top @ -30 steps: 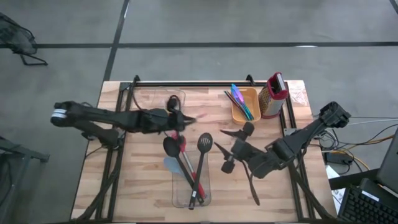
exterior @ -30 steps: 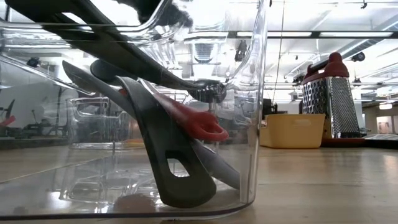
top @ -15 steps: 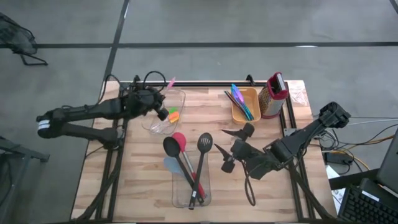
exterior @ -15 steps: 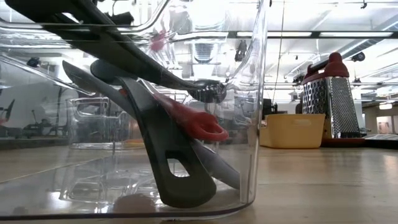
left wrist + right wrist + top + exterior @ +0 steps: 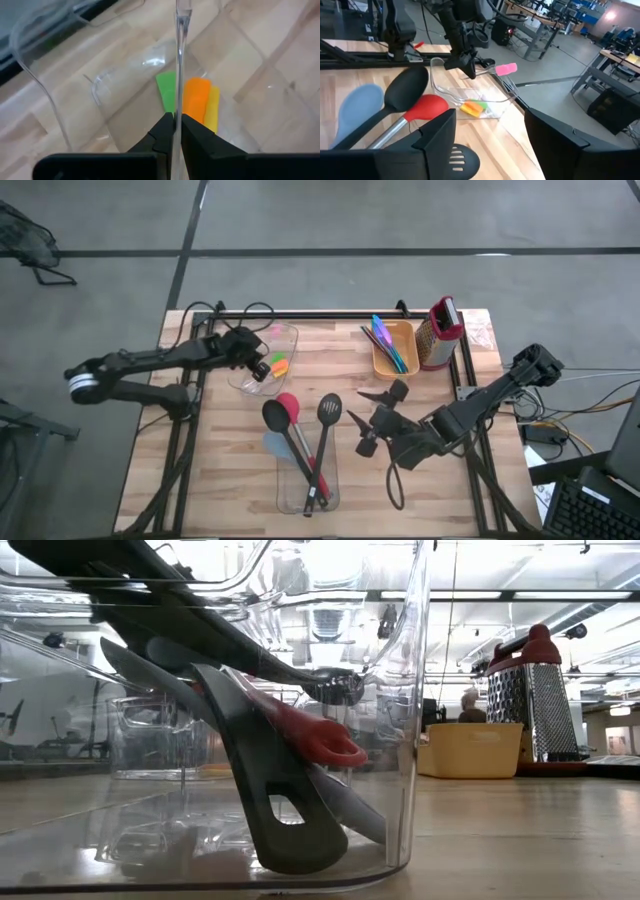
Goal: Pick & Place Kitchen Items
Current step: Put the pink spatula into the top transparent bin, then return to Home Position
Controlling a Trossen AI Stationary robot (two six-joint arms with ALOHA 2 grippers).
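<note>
since the earlier frame the left claw (image 5: 262, 366) drew back and now pinches the clear handle of a pink-headed utensil over the clear tub (image 5: 250, 383); green, orange, yellow chunks (image 5: 279, 366) lie inside. the right claw (image 5: 375, 422) waits wide open, empty, beside the long tray (image 5: 330, 490) of spoons (image 5: 300, 442).

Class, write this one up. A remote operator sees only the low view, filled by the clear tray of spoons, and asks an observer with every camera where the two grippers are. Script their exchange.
Operator: I see no arm at all. Where is the left gripper?
Observer: The left gripper is shut on the clear handle of a pink-headed utensil, over the small clear container at the table's far left side.
Operator: Is anything in that container?
Observer: Yes, a green chunk, an orange chunk and a yellow chunk lie side by side in it.
Operator: And the right gripper?
Observer: The right gripper is open and holds nothing, right of the long tray.
</note>
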